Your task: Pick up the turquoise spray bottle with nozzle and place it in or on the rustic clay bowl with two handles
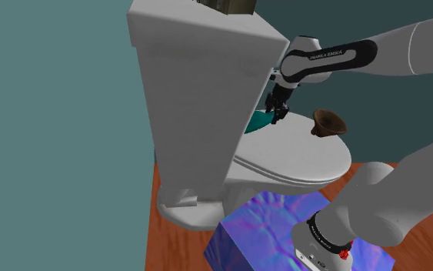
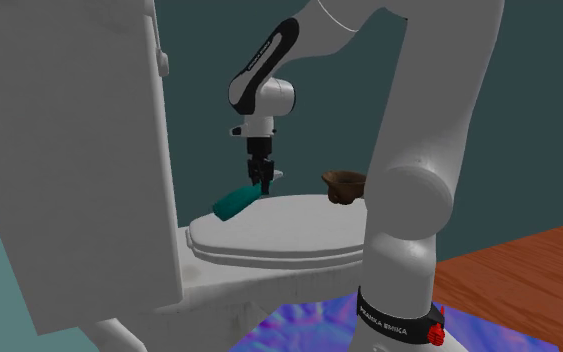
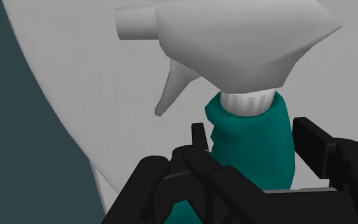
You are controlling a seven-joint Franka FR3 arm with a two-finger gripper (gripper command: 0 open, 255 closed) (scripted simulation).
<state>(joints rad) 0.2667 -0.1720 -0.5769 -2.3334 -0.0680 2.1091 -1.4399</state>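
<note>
The turquoise spray bottle [image 1: 259,121] with a white trigger nozzle [image 3: 234,38] lies tilted on the closed white toilet lid [image 1: 299,150], close to the tank. My gripper [image 1: 278,115] comes down onto it from above. Along the gripper, both black fingers clasp the teal body [image 3: 250,159] just below the white collar, so the gripper [image 3: 254,133] is shut on the bottle. In the second exterior view the bottle [image 2: 234,203] slants up towards the gripper [image 2: 260,182], its lower end near the lid [image 2: 279,225]. The brown two-handled bowl [image 1: 328,123] [image 2: 344,185] stands on the lid's far edge, apart from the bottle.
The tall white toilet tank [image 1: 199,92] rises right beside the bottle and gripper. My stand, a blue-purple box [image 1: 268,231], sits on the reddish wood floor [image 1: 176,239] in front of the toilet. Teal walls surround the scene.
</note>
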